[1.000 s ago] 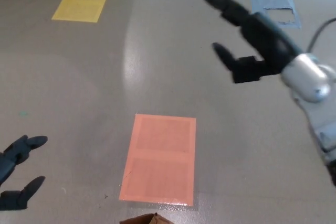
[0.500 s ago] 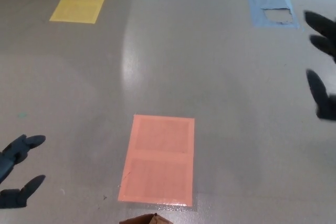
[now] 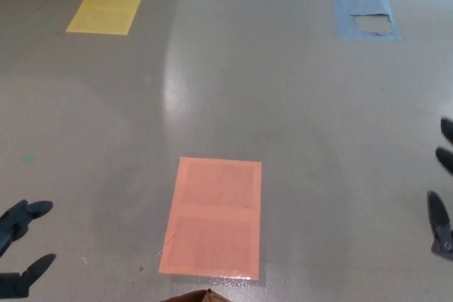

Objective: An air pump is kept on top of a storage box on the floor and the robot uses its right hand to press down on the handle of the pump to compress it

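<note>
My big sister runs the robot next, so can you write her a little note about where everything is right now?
Left hand: bottom left edge of the head view, fingers apart, holding nothing.
Right hand: right edge, only its fingers show, spread, holding nothing.
Pump: not in view. Only a brown corner at the bottom edge shows, perhaps the storage box; cannot tell.
Floor: orange patch in the middle, yellow patch far left, torn blue patch far right.
Done: nothing visible.
Left: find the pump, then press its handle down with the right hand.
</note>
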Controlling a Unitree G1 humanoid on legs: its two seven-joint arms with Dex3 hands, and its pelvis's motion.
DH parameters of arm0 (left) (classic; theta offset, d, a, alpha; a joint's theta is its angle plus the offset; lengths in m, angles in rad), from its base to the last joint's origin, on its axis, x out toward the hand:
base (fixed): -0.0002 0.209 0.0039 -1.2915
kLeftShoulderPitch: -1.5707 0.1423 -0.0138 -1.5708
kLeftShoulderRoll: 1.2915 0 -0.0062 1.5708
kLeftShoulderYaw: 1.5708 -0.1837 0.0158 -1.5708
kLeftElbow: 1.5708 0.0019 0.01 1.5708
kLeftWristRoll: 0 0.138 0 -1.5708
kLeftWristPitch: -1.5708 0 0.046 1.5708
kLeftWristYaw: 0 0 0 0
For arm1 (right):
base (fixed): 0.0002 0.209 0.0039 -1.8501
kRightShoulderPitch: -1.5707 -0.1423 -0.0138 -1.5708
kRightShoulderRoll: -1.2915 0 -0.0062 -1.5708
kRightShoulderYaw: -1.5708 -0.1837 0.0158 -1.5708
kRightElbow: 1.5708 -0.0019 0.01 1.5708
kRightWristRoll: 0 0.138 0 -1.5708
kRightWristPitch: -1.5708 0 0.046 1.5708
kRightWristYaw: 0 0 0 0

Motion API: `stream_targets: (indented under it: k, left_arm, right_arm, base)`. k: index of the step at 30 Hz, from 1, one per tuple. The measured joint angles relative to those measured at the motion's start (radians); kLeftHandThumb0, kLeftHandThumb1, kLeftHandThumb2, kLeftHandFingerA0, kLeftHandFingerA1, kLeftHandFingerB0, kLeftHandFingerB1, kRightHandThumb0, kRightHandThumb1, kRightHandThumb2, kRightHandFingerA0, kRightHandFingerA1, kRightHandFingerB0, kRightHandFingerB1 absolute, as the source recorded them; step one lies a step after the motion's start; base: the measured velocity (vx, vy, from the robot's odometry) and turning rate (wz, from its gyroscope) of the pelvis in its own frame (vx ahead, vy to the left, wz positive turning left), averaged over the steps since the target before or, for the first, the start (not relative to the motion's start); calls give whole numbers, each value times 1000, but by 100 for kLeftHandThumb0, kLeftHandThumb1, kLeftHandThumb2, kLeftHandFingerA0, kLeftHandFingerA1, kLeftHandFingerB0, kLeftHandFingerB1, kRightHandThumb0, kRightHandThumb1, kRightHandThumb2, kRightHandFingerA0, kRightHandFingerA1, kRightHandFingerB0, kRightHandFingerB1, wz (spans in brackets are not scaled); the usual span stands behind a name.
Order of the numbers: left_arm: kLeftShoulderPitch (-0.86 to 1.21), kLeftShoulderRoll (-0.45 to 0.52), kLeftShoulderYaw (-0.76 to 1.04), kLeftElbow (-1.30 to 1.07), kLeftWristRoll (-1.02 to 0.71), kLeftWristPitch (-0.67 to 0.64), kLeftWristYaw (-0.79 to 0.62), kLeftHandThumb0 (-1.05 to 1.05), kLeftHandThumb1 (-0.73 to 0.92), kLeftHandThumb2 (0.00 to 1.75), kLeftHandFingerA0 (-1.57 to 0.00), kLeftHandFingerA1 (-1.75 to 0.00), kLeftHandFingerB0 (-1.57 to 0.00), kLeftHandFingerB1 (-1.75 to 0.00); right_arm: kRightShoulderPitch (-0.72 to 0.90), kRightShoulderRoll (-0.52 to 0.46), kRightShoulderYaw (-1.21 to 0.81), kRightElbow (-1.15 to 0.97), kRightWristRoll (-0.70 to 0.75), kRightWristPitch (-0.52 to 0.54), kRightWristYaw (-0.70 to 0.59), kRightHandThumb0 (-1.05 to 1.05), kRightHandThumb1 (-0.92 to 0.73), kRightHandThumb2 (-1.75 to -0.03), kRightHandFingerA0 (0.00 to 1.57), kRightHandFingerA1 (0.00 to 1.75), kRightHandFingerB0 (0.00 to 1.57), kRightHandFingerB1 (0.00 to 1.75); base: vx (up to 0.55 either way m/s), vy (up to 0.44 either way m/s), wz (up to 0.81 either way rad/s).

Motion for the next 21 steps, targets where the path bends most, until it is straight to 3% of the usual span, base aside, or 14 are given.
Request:
stream_targets:
  k: [3, 4, 5, 8, 9, 11, 13, 21]
  left_arm:
    - [1, 0, 0, 2, 0, 0, 0, -62, 61, 93, 0, -41, -1, -38]
    - [2, 0, 0, 2, 0, 0, 0, -62, 61, 93, -3, -43, 0, -39]
    - [2, 0, 0, 2, 0, 0, 0, -56, 85, 66, -12, -30, -10, -27]
    - [3, -2, 0, 2, 0, 0, 0, -56, 85, 65, -12, -29, -11, -27]
    - [3, -2, 0, 3, 0, 0, 0, -32, 63, 112, 0, -49, 0, -48]
    - [0, -3, 0, 8, 0, 0, 0, -32, 63, 112, 0, -49, 0, -48]
    - [-3, -3, 0, 22, 0, 0, 1, -32, 63, 112, 0, -49, 0, -48]
    - [-10, -1, 4, 103, 0, -1, 3, -32, 63, 112, 0, -49, 0, -48]
  right_arm:
    - [-24, -8, 4, 107, -3, -1, -11, -70, -66, -96, 1, 40, 8, 37]
    - [-30, -12, 5, 139, -4, -1, -14, -65, -65, -97, 2, 42, 3, 37]
    - [-36, -15, 6, 168, -5, -1, -17, -64, -65, -96, 2, 42, 1, 36]
    - [-56, -30, 10, 278, -9, -4, -25, -66, -65, -97, 3, 43, 0, 33]
    - [-63, -35, 11, 311, -9, -6, -26, -69, -66, -99, 3, 43, 1, 33]
    - [-78, -50, 14, 379, -10, -8, -27, -73, -67, -99, 0, 40, 8, 31]
    - [-95, -65, 16, 442, -11, -11, -27, -69, -67, -99, 4, 43, 3, 32]
    - [-176, -144, 34, 705, -7, -18, -31, -72, -70, -102, 0, 33, 9, 29]
  base:
    - [0, 0, 0]
    - [0, 0, 0]
    - [0, 0, 0]
    - [0, 0, 0]
    - [0, 0, 0]
    - [0, 0, 0]
    - [0, 0, 0]
    - [0, 0, 0]
